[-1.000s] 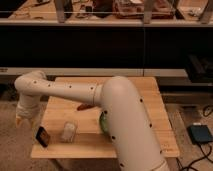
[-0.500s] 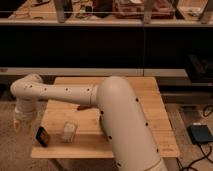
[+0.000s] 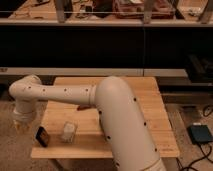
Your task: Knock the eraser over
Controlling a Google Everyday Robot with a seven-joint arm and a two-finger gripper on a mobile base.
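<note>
The eraser (image 3: 42,136) is a small dark block with an orange-brown face. It stands upright near the front left corner of the wooden table (image 3: 150,130). My gripper (image 3: 20,123) hangs at the end of the white arm (image 3: 60,94), just off the table's left edge. It is to the left of the eraser, slightly behind it and apart from it.
A pale whitish pad (image 3: 68,131) lies just right of the eraser. A reddish-brown object (image 3: 81,107) peeks out under the arm. The arm's bulky elbow (image 3: 122,120) covers the table's middle. Dark shelving stands behind; a dark blue pedal (image 3: 200,134) lies on the floor at right.
The arm has shifted slightly left, keeping the gripper out past the table's left edge. The elbow has barely moved and still covers the middle of the table. The eraser still stands.
</note>
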